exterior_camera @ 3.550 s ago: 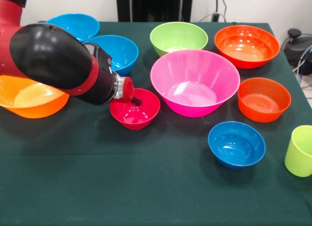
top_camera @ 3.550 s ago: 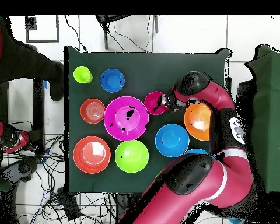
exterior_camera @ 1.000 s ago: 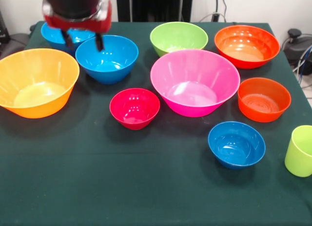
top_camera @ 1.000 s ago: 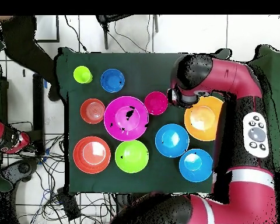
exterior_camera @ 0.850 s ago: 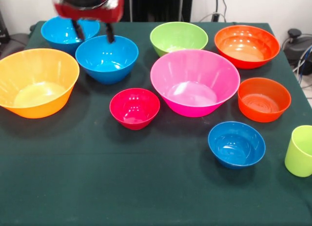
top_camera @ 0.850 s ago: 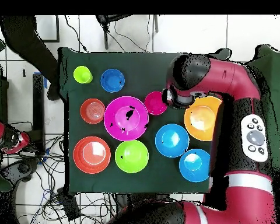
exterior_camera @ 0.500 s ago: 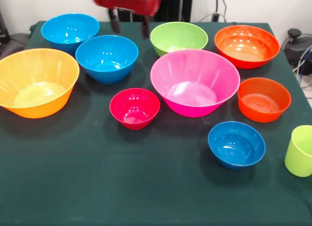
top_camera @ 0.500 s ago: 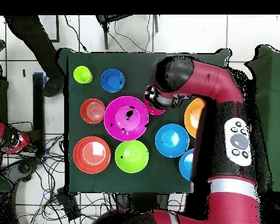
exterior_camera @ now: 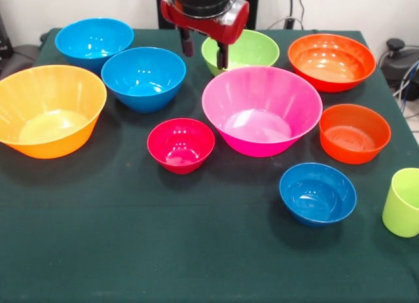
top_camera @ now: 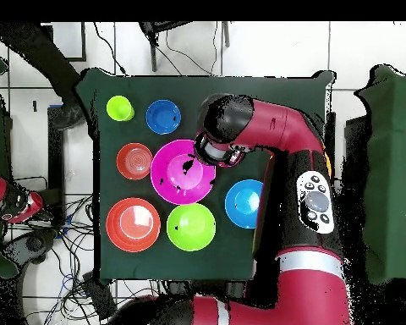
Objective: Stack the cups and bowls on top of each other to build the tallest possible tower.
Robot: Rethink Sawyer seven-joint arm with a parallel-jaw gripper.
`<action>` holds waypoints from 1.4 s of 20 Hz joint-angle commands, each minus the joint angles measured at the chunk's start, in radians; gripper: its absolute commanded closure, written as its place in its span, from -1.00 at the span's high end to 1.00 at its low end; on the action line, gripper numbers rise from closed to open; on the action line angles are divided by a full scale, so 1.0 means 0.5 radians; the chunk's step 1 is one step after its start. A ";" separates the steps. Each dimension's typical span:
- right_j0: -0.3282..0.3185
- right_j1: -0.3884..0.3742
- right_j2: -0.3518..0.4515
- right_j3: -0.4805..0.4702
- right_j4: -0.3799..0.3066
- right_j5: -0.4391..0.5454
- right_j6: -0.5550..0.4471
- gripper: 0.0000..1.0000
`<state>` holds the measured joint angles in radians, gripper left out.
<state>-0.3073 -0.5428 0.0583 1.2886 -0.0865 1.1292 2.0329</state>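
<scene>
My gripper hangs open and holds nothing, above the gap between the crimson bowl and the big pink bowl. Every piece stands alone on the green cloth and no tower shows. On the left are a large orange bowl and two medium blue bowls. The small crimson bowl sits in the middle. On the right are two red-orange bowls, a small blue bowl and the lime cup. In the overhead view my arm hides the crimson and orange bowls.
The table's edge runs close behind the right-hand bowls, with cables and a dark device past it. In the overhead view a person's leg stands off the table's corner near the lime cup.
The gripper has left the crimson bowl, risen, and swung rightward toward the big pink bowl. No bowl or cup has moved.
</scene>
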 commanded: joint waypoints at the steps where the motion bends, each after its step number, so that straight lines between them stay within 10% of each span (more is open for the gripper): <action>1: 0.049 0.183 -0.051 0.130 -0.194 0.020 0.078 1.00; 28: 0.065 0.442 -0.163 0.067 -0.380 -0.045 -0.093 1.00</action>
<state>-0.2941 -0.3600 -0.0416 1.2896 -0.1749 1.1284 2.0329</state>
